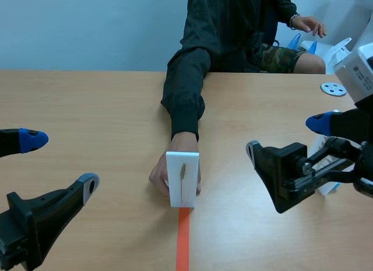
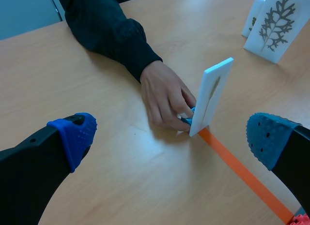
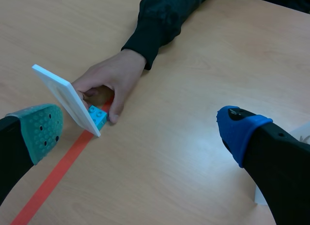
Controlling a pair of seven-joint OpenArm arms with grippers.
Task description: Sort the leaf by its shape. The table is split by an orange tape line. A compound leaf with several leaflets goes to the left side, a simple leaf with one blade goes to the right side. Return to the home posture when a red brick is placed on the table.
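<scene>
Bright, even light; soft glare on table (image 3: 186,155).

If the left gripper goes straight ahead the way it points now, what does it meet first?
Most likely the person's hand, which holds the card upright; the card stands right beside it. Only bare table lies before them. Depth is unclear, so a downward path could meet the table sooner.

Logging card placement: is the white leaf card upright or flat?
Upright: the card stands on edge on a blue base, a person's hand holding it.
</scene>
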